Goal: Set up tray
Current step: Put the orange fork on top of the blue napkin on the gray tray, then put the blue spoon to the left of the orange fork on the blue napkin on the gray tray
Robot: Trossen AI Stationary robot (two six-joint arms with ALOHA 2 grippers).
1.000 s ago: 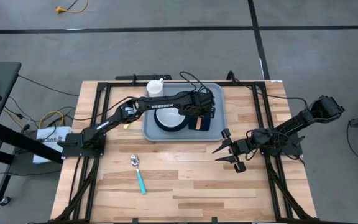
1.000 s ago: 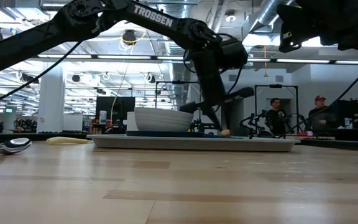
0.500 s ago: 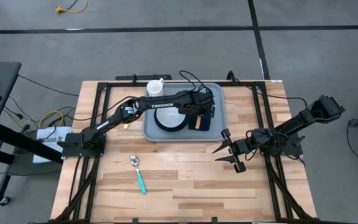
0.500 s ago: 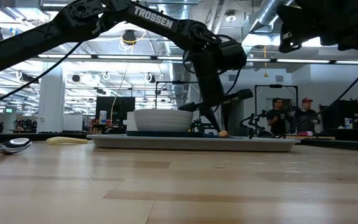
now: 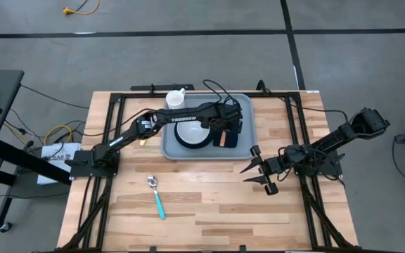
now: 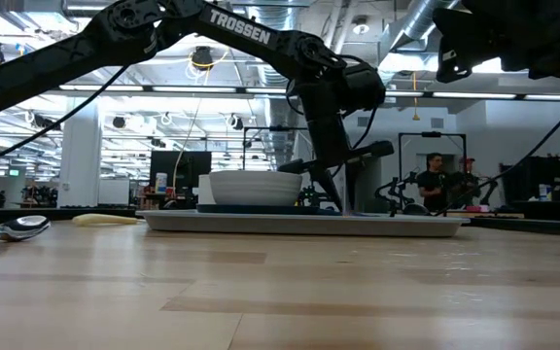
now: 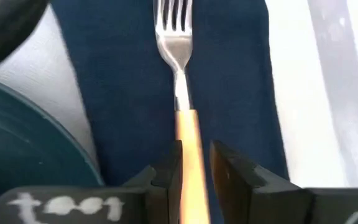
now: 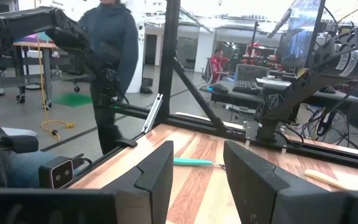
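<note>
The grey-blue tray (image 5: pixel 250 145) lies at the table's far middle. On it are a dark teal plate (image 5: pixel 180 139) with a white bowl (image 5: pixel 190 130) and, to their right, a navy napkin (image 7: pixel 229 74). A fork (image 7: pixel 178 37) with an orange handle lies flat along the napkin. My left gripper (image 5: pixel 225 132) points steeply down over the handle, slightly open, one finger on either side of it. My right gripper (image 5: pixel 256 169) waits open above the table's right part, holding nothing. My left gripper stands astride the fork's orange handle (image 7: pixel 190 134), coming from above, fingers along its two long sides. A dark gap shows between the handle and one finger (image 7: pixel 224 171). Whether the other finger (image 7: pixel 174 168) touches the handle, I cannot tell. The fork rests on the napkin.
A white cup (image 5: pixel 176 98) stands at the tray's far left corner. A teal-handled spoon (image 5: pixel 157 195) lies on the bare wood near the left, and a small pale yellow thing (image 6: pixel 105 220) lies left of the tray. People (image 6: pixel 436 180) stand in the room beyond.
In the low view the fork's orange handle end, which showed just above the tray beside my left fingertips, has sunk out of sight behind the tray's rim. Neither arm has shifted noticeably.
</note>
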